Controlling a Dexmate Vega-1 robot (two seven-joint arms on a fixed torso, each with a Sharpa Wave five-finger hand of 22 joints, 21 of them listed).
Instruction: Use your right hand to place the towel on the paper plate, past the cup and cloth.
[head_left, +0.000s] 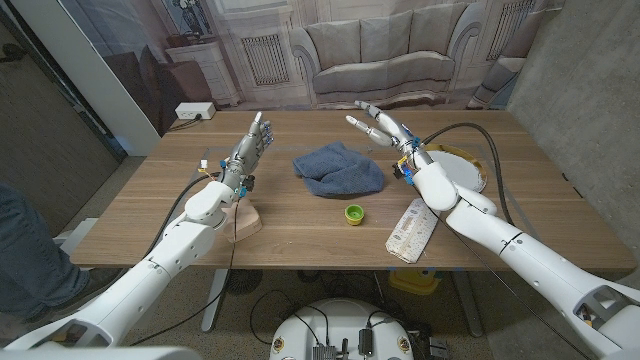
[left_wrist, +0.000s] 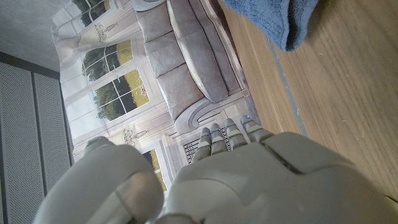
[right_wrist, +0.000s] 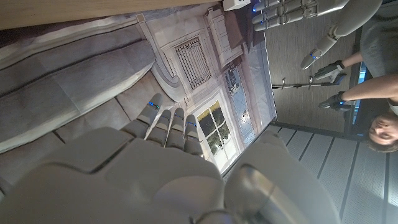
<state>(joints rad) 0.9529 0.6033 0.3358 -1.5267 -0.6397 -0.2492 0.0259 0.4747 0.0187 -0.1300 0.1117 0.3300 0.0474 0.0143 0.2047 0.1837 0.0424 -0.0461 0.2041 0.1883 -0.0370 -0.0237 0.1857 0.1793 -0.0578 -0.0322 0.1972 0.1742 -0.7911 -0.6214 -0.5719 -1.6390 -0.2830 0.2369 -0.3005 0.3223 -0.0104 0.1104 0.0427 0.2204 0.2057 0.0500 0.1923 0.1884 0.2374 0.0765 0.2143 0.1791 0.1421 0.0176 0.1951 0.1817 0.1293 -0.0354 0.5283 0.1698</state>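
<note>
the crumpled blue cloth towel (head_left: 340, 168) lies on the wooden table (head_left: 300, 225), between the two hands, touching neither. the right hand (head_left: 385, 128) is up in the air with fingers spread, holding nothing, and the white paper plate (head_left: 470, 168) sits just beside its arm near the table's right edge. the left hand (head_left: 250, 145) stands up with straight fingers, and a small green cup (head_left: 354, 213) sits near the towel.

I have both white jointed arms raised above the table. My left hand (head_left: 252, 142) stands upright, fingers straight and close together, holding nothing. My right hand (head_left: 385, 125) is lifted too, fingers spread and angled toward my left, empty.
</note>
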